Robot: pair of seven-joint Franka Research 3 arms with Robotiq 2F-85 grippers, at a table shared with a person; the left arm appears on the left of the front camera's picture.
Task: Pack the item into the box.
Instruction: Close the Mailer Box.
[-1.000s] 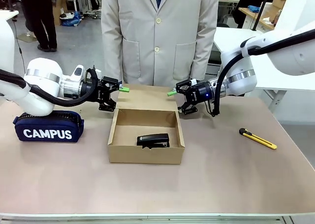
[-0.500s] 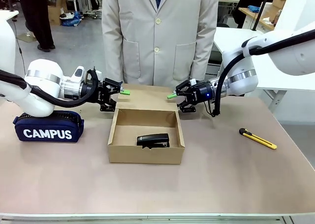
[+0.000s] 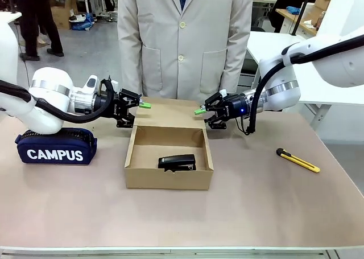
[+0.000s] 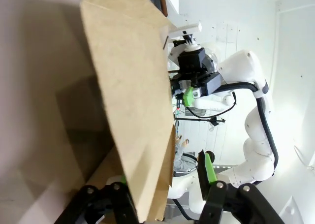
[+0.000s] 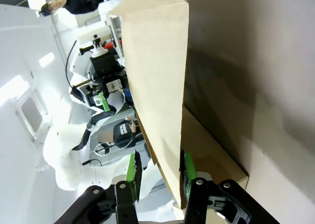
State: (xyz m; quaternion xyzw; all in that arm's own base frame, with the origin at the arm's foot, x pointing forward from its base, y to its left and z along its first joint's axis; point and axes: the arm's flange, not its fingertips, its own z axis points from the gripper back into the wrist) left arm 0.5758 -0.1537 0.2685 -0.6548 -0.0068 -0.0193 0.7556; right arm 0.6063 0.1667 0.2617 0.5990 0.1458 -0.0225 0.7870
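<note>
The brown box (image 3: pixel 168 179) stands open at the table's middle, with the black stapler, the item (image 3: pixel 177 163), lying on its floor. The lid flap (image 3: pixel 170 112) lies back behind the box. At the flap's left corner, my left gripper (image 3: pixel 138 113) is open; the flap (image 4: pixel 133 101) passes between its fingers (image 4: pixel 165 179), with a gap to one green pad (image 4: pixel 207 167). At the right corner, my right gripper (image 3: pixel 203 117) is part open around the flap. In the right wrist view the flap's cardboard (image 5: pixel 160 86) passes between its green pads, with a gap to one pad.
A navy "CAMPUS" pencil case (image 3: pixel 56 148) lies at the left, under my left arm. On the right side of the table lies a yellow utility knife (image 3: pixel 298 160). A person in a beige coat (image 3: pixel 185 42) stands at the far edge, right behind the lid.
My right gripper has closed partly around the lid's right corner. The left gripper's fingers have closed slightly. The box and stapler have not moved.
</note>
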